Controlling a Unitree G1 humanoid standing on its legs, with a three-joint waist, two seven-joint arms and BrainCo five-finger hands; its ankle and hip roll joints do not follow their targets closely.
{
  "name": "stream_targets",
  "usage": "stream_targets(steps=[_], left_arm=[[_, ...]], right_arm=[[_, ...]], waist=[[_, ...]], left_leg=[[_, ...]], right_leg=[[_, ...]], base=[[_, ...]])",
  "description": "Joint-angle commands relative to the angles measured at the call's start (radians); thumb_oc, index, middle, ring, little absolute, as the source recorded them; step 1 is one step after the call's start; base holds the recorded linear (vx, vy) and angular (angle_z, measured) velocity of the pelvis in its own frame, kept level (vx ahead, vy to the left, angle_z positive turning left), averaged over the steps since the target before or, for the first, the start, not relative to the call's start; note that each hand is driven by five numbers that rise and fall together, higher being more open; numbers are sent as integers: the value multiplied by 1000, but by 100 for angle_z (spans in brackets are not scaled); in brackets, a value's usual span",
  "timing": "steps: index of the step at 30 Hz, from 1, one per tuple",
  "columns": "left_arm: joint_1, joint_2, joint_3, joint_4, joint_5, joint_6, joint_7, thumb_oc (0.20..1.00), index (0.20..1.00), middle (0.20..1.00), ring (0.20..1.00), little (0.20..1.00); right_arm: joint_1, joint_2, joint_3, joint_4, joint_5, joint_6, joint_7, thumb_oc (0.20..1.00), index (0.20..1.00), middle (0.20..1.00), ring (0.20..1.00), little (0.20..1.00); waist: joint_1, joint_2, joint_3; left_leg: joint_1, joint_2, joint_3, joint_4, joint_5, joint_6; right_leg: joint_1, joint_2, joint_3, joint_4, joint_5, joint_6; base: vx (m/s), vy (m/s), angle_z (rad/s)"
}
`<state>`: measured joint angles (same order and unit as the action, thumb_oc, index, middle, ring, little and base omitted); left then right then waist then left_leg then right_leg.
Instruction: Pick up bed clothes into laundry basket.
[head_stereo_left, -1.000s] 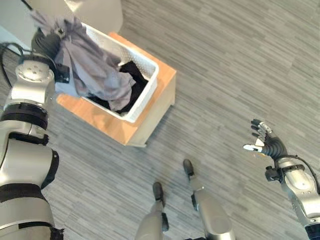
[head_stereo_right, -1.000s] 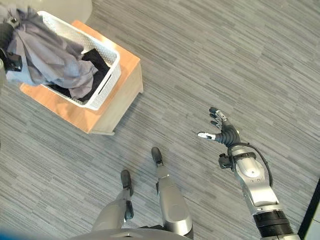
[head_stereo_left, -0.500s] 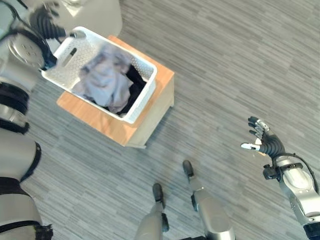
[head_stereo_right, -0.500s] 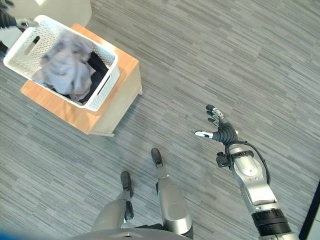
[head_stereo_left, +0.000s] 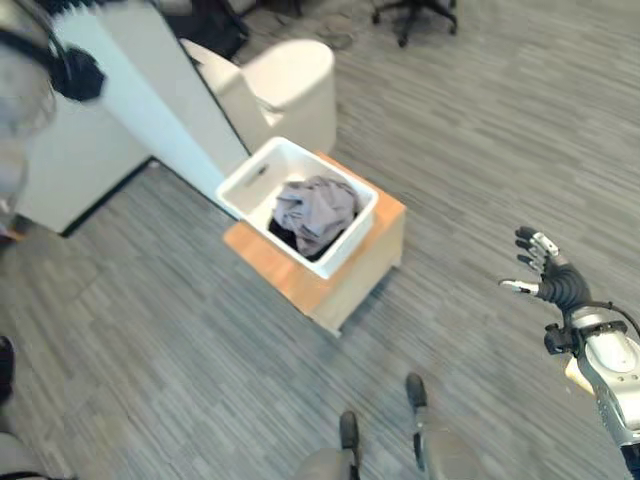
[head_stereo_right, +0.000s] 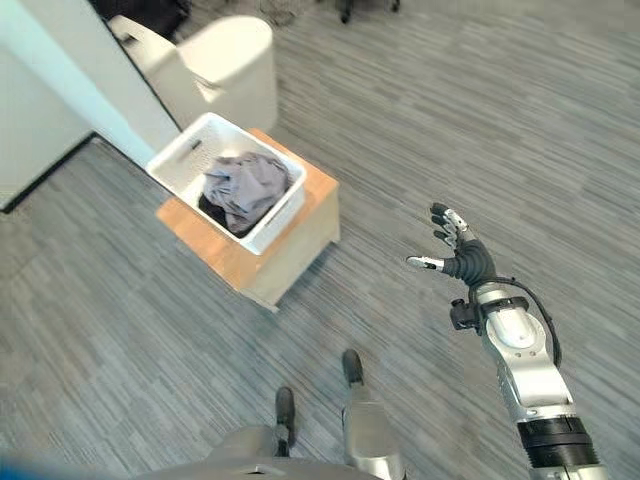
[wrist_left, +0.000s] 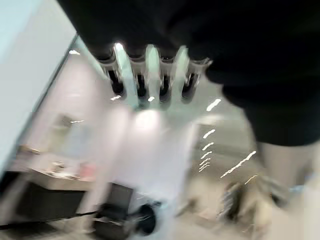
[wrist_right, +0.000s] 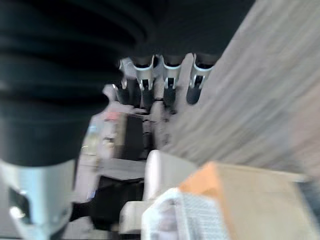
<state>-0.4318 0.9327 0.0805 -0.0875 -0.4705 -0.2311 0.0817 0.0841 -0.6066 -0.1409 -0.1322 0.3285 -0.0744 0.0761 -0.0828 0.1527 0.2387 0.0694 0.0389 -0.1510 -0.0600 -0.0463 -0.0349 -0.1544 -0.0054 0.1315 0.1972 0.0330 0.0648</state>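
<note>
**Grey cloth in the basket, both hands empty**

Grey striped floor (head_stereo_right: 120, 330) ran under everything, and on it stood a low wooden stand (head_stereo_right: 290, 235) with a white basket (head_stereo_right: 175, 160) set on top. Down in the basket lay the clothes (head_stereo_right: 245, 185), a crumpled grey bundle (with something dark under its lower edge), sitting well inside the rim. Nothing hung over the side.

Just beyond the stand was a cream round seat (head_stereo_right: 235, 60), and a pale blue-white panel (head_stereo_left: 150, 80) slanted down to the basket's far corner. At the top edge of the left eye view the legs of an office chair (head_stereo_left: 425, 15) showed.

Out to the right, well apart from the stand, the right hand (head_stereo_right: 462, 258) was up over bare floor, fingers (head_stereo_right: 447, 218) spread and straight, thumb held out to the side, nothing in it. Its own wrist view agreed: the fingers ran out straight past the dark cover, with the basket and stand blurred beyond them.

The left hand (wrist_left: 150, 75) showed in its wrist view, fingers in a straight row beside the dark cover, nothing between them, a bright blurred room behind. Dark ribbed cover of that arm (head_stereo_left: 75, 72) showed high at the upper left of the left eye view, in front of the panel.
</note>
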Motion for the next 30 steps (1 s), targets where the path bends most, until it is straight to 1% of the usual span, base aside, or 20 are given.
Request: stream_targets(steps=[1, 2, 3, 4, 6, 9, 10, 11, 12, 15, 17, 18, 19, 20, 21, 23, 24, 25, 26, 30], left_arm=[[151, -25, -23, 90, -232, -11, -93, 1000, 1000, 1000, 1000, 1000], [435, -234, 30, 12, -192, 31, -143, 1000, 1000, 1000, 1000, 1000], [539, -345, 26, 42, -232, 47, -146, 1000, 1000, 1000, 1000, 1000], [578, -387, 24, 61, -234, 65, -167, 1000, 1000, 1000, 1000, 1000], [624, -502, 49, 102, -272, 76, -143, 1000, 1000, 1000, 1000, 1000], [733, -696, 111, 158, -309, 80, -125, 1000, 1000, 1000, 1000, 1000], [741, -714, 103, 166, -321, 82, -124, 1000, 1000, 1000, 1000, 1000], [754, -721, 81, 194, -307, 86, -108, 1000, 1000, 1000, 1000, 1000], [762, -726, 69, 190, -299, 91, -110, 1000, 1000, 1000, 1000, 1000], [772, -713, 45, 160, -258, 109, -127, 1000, 1000, 1000, 1000, 1000], [737, -699, 22, 147, -229, 111, -129, 1000, 1000, 1000, 1000, 1000], [704, -692, 4, 145, -211, 110, -131, 1000, 1000, 1000, 1000, 1000], [704, -692, 4, 145, -211, 110, -131, 1000, 1000, 1000, 1000, 1000], [680, -694, -31, 137, -184, 99, -119, 1000, 1000, 1000, 1000, 1000], [681, -694, -36, 120, -166, 106, -116, 1000, 1000, 1000, 1000, 1000], [686, -671, -22, 80, -87, 97, -98, 1000, 1000, 1000, 1000, 1000], [684, -650, -18, 78, -46, 96, -88, 1000, 1000, 1000, 1000, 1000], [680, -631, -12, 101, -32, 76, -84, 1000, 1000, 1000, 1000, 1000], [684, -627, -3, 116, -24, 70, -82, 1000, 1000, 1000, 1000, 1000], [720, -680, 41, 143, -34, 74, -40, 1000, 1000, 1000, 1000, 1000]], right_arm=[[21, 94, 5, -19, 63, -74, 32, 1000, 1000, 1000, 1000, 1000], [21, 164, 31, -1, 98, -74, 59, 1000, 1000, 1000, 1000, 1000], [29, 176, 60, -6, 122, -70, 83, 1000, 1000, 1000, 1000, 1000], [23, 179, 74, 7, 134, -64, 87, 1000, 1000, 1000, 1000, 1000], [38, 199, 96, 7, 180, -61, 100, 1000, 1000, 1000, 1000, 1000], [70, 216, 146, 39, 255, -20, 154, 1000, 1000, 1000, 1000, 1000], [81, 212, 142, 33, 266, -16, 149, 1000, 1000, 1000, 1000, 1000], [87, 197, 159, 39, 250, -8, 133, 1000, 1000, 1000, 1000, 1000], [89, 193, 157, 48, 232, -12, 125, 1000, 1000, 1000, 1000, 1000], [111, 207, 134, 39, 188, -21, 96, 1000, 1000, 1000, 1000, 1000], [123, 222, 118, 27, 158, -34, 72, 1000, 1000, 1000, 1000, 1000], [144, 247, 104, 23, 161, -41, 62, 1000, 1000, 1000, 1000, 1000], [145, 247, 104, 22, 161, -41, 62, 1000, 1000, 1000, 1000, 1000], [170, 274, 88, 25, 172, -53, 44, 1000, 1000, 1000, 1000, 1000], [181, 283, 86, 26, 171, -48, 41, 1000, 1000, 1000, 1000, 1000], [178, 292, 85, 42, 127, -44, 29, 1000, 1000, 1000, 1000, 1000], [171, 304, 84, 42, 118, -43, 20, 1000, 1000, 1000, 1000, 1000], [151, 301, 90, 59, 95, -47, 8, 1000, 1000, 1000, 1000, 1000], [145, 293, 92, 68, 84, -46, 3, 1000, 1000, 1000, 1000, 1000], [151, 299, 104, 118, 85, -23, -3, 1000, 1000, 1000, 1000, 1000]], waist=[[7, -81, -64], [46, -77, -78], [50, -82, -86], [67, -88, -87], [90, -109, -79], [145, -127, -71], [143, -130, -60], [128, -158, -34], [121, -173, -34], [95, -190, -46], [62, -191, -68], [44, -181, -86], [40, -181, -85], [22, -161, -106], [20, -151, -110], [11, -143, -95], [1, -145, -89], [-8, -141, -81], [-2, -139, -79], [41, -156, -109]], left_leg=[[-3, -23, -104, 14, 30, -5], [-21, -15, -177, 23, 28, -27], [-31, -22, -231, 33, 29, -28], [-41, -23, -261, 42, 31, -40], [-77, -26, -322, 83, 35, -52], [-155, -2, -387, 136, 96, -86], [-185, 0, -345, 152, 119, -79], [-218, 53, 14, 193, 112, -35], [-205, 74, 126, 247, 90, -39], [-163, 98, 254, 368, 44, -38], [-80, 156, 381, 370, 33, -40], [-16, 163, 439, 327, 4, -52], [-16, 163, 434, 327, 5, -53], [0, 133, 455, 186, -11, -58], [16, 103, 418, 100, -12, -46], [21, 65, 331, 55, -15, -7], [9, 59, 296, 50, -9, -1], [9, 49, 242, 36, -7, 1], [7, 42, 225, 34, -3, 3], [-5, 17, 183, 27, 9, 9]], right_leg=[[42, -59, 125, 156, -115, 106], [62, -108, 197, 60, -136, 85], [69, -86, 264, 18, -144, 91], [72, -70, 297, 5, -150, 95], [87, -45, 316, 0, -172, 73], [150, -29, 244, -78, -176, 33], [163, -29, 209, -83, -176, 20], [170, -53, 23, -87, -167, 5], [172, -71, -51, -94, -158, 6], [167, -102, -220, -95, -145, -4], [167, -118, -356, -92, -150, -3], [167, -132, -466, -89, -156, -6], [171, -133, -471, -89, -157, -6], [156, -153, -554, -83, -140, 5], [142, -167, -574, -54, -118, 22], [74, -238, -543, 100, -76, 61], [49, -224, -447, 101, -51, 83], [39, -146, -247, 51, -84, 94], [32, -126, -190, 8, -77, 86], [115, -119, -197, -102, -82, 65]], base=[[99, -271, 202], [98, -394, 186], [72, -440, 114], [7, -297, 145], [-109, -399, 132], [-135, -521, 249], [-465, -700, 209], [-561, -636, 344], [-595, -599, 391], [-348, -241, 212], [-337, -121, 190], [-254, -37, 209], [-270, 93, 253], [-156, 188, 308], [-237, 332, 287], [-179, 245, 166], [-169, 117, 108], [-140, 100, 93], [-118, 117, 106], [-13, -2, 35]])
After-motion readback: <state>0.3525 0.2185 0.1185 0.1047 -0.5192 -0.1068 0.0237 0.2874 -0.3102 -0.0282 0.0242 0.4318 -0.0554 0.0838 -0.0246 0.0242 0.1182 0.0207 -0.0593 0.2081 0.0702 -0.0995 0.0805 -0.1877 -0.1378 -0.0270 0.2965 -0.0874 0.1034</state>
